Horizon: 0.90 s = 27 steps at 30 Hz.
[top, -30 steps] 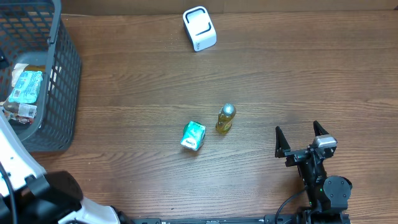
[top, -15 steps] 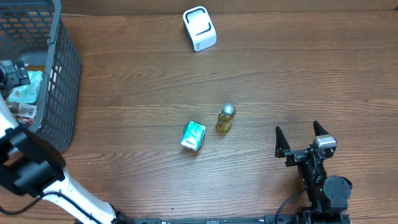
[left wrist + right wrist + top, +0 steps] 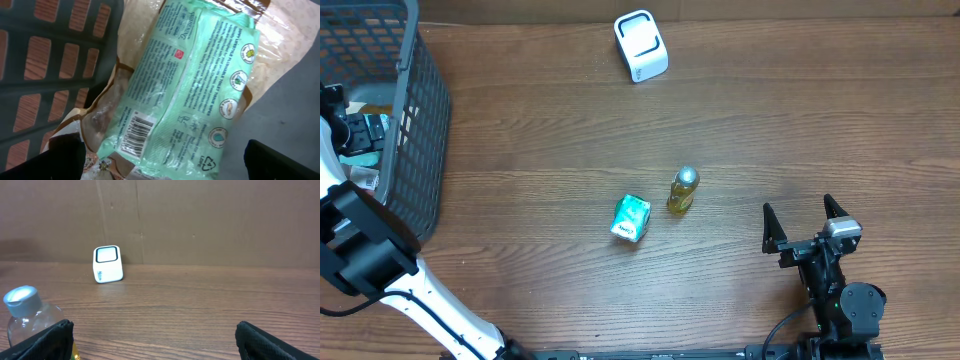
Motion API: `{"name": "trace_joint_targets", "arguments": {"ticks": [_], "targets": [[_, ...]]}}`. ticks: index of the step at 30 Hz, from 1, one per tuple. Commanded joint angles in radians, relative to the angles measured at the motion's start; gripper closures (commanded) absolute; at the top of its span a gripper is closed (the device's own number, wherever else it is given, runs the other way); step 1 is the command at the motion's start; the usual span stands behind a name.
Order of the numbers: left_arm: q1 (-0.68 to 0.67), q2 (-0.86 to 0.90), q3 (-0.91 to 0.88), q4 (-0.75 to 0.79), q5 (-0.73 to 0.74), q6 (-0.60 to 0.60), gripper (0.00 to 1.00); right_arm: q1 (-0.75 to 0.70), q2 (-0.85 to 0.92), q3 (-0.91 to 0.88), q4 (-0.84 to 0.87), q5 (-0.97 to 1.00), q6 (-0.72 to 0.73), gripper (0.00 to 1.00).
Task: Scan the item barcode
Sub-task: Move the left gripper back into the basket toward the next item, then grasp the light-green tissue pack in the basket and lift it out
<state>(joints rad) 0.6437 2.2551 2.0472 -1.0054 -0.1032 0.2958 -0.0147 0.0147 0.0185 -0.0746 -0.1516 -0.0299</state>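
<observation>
- The left pincer (image 3: 160, 167) is wide open and holds nothing. Its two dark fingers (image 3: 42, 160) show at the bottom corners of the left wrist view.
- Right under it lies a green packet (image 3: 185, 90), flat on crinkly clear wrap. I think this is the thing to scan.
- The packet's long side runs on a slant, from low on the left to high on the right. So its short side lies almost across the gap between the fingers, only a bit tilted.
- The barcode (image 3: 136, 134) is on the packet's low end, facing up, close to the left finger.
- All this is inside the grey basket (image 3: 420, 110) at the left edge of the table (image 3: 770, 120).
- Out in the middle of the table stand a small green box (image 3: 631, 217) and a bottle (image 3: 683, 190), close together.
- The white scanner (image 3: 641, 46) sits at the far edge, well apart from the basket.
- The right pincer (image 3: 798, 210) is open and empty too, far off on the right. The left arm is much nearer the packet, so the grab looks like its job.
</observation>
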Motion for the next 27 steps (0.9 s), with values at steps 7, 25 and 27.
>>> {"name": "trace_joint_targets", "arguments": {"ticks": [7, 25, 27], "targets": [[0.041, 0.012, 0.001, -0.007, 0.027, 0.01, 0.0, -0.005, -0.012, -0.011, 0.004, 0.004, -0.005, 0.0], [0.044, 0.014, -0.04, 0.041, 0.031, 0.016, 0.01, -0.005, -0.012, -0.011, 0.004, 0.004, -0.005, 0.0], [0.044, 0.014, -0.048, 0.05, 0.064, 0.043, 0.0, -0.005, -0.012, -0.011, 0.004, 0.004, -0.005, 0.0]]}}
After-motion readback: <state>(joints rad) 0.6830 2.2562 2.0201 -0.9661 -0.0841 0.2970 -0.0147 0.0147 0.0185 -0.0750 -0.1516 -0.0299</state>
